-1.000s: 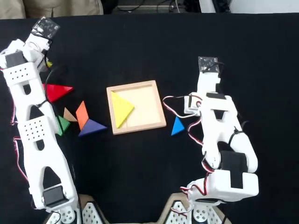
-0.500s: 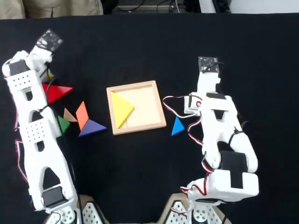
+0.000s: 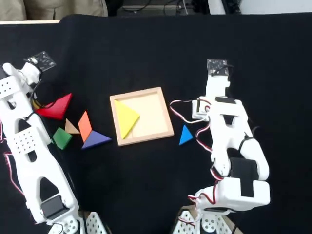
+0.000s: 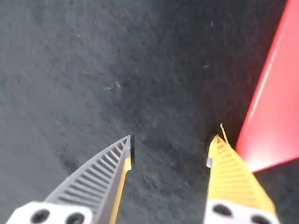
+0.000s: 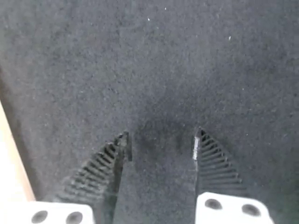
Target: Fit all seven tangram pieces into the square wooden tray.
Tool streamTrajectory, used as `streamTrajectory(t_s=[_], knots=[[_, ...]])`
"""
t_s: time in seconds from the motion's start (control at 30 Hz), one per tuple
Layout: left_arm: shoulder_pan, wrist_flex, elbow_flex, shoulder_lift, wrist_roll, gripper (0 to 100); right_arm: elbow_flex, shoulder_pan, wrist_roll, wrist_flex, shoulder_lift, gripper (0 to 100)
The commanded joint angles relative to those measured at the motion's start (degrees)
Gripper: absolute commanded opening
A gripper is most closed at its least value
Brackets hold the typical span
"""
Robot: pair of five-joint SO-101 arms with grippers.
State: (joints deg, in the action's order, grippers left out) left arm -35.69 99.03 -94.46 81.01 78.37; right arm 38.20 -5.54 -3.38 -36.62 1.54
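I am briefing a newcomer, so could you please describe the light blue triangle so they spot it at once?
Find the central square wooden tray. Just off its right edge lies the light blue triangle. It sits alone; the other loose pieces lie left of the tray.

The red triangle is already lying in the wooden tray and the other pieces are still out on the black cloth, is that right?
Not quite. The high view shows the yellow triangle lying in the wooden tray; the red triangle is out on the black cloth like the rest.
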Motion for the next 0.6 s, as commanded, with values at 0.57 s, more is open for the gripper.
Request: streamTrajectory(t_s=[0.57], knots=[[4.8,2.1,45.4,-51.5,-9.2,27,-1.8,0.4,-0.5,1.2,-0.2,21.9]])
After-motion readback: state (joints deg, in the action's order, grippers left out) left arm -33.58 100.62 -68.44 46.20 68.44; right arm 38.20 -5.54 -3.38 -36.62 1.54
